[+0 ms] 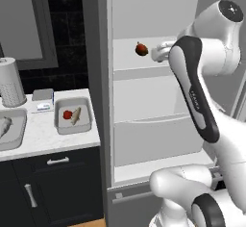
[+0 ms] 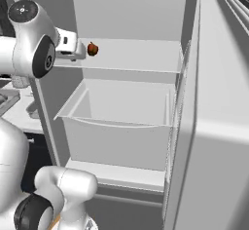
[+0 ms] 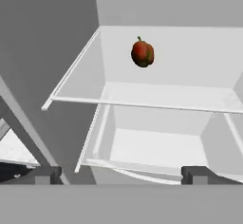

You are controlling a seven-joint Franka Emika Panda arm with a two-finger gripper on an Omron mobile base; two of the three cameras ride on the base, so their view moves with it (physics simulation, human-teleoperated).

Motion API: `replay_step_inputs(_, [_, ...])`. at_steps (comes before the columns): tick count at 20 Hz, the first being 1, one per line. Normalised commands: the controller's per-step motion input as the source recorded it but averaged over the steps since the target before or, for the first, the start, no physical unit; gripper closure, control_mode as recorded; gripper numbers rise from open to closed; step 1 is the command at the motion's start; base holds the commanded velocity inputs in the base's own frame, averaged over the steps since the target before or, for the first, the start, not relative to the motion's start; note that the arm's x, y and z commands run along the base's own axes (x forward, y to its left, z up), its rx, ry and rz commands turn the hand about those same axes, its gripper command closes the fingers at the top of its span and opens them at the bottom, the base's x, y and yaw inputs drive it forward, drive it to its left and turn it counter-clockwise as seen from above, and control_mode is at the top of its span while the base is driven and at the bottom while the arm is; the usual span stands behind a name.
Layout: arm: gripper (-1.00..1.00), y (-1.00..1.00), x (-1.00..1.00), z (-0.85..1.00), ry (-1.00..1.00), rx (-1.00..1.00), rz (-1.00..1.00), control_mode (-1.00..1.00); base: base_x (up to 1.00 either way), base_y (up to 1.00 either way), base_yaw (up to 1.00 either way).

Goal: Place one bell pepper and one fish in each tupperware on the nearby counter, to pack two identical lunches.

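Counter point(image 1: 43, 137) at left carries two tupperwares: one point(image 1: 10, 131) with a fish, another point(image 1: 73, 115) with pepper and fish. Inside the fridge, a red pepper point(image 1: 141, 49) sits on the upper shelf point(image 3: 166, 97), near the released, empty gripper point(image 3: 121, 174).

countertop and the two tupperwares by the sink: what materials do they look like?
Counter: white stone, probably marble, going by faint grey veining; fairly matte. Nearer tupperware and the second tupperware at the left edge: plain grey, matte, likely plastic; the render leaves that open.
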Motion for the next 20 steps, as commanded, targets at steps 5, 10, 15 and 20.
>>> replay_step_inputs(5, [-1.0, 0.28, 1.0, -0.06, 0.01, 0.0, 0.06, -1.0, 0.0, 0.0, 0.0])
replay_step_inputs(10, [-1.0, -0.11, 0.77, -0.35, 0.0, 0.0, 0.01, -1.0, 0.0, 0.0, 0.0])
replay_step_inputs(15, [-1.0, -0.17, 0.53, -0.32, 0.0, 0.0, 0.0, -1.0, 0.0, 0.0, 0.0])
replay_step_inputs(20, [-1.0, 0.0, 0.64, -0.1, -0.01, 0.0, 0.0, -1.0, 0.0, 0.0, 0.0])
